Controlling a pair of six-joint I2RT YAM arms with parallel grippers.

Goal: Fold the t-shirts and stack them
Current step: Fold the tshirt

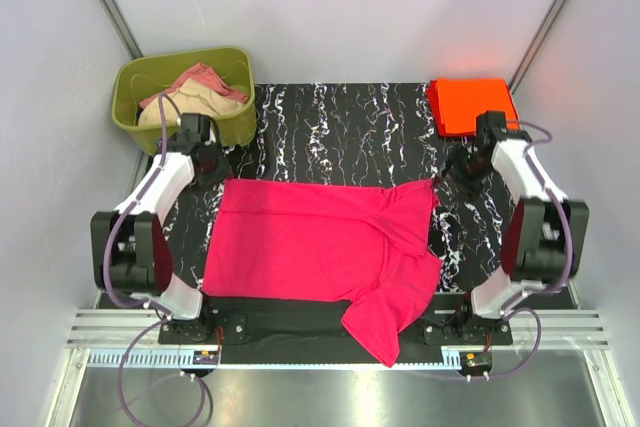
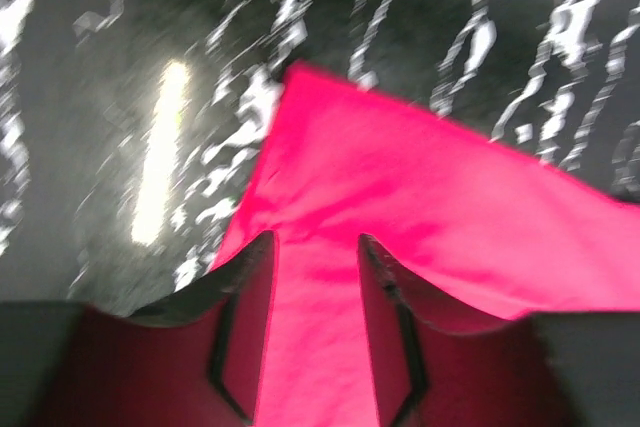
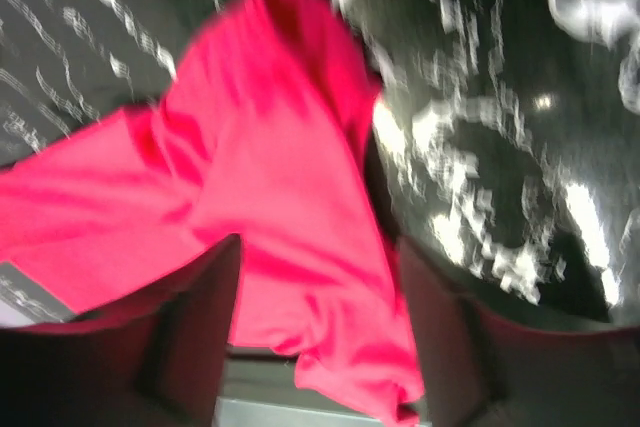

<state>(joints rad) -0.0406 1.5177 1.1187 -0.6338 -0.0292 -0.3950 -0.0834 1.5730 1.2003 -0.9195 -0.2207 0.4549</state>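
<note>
Hot pink t-shirt [image 1: 310, 242] is spread flat across the marbled counter [image 1: 340, 127], with one bit drooping over the near edge. The left tool [image 2: 315, 242] sits at its far-left corner, jaws partway apart. The right tool [image 3: 318, 247] is at the far-right corner, jaws wide. The orange-red t-shirt [image 1: 472, 105] lies folded far right.

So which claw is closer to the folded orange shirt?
Right. The right claw hovers just in front of the orange shirt; the left claw is across the table, by the green tub.

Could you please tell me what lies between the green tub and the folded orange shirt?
Top view: only bare marbled tabletop between tub and orange shirt.
</note>
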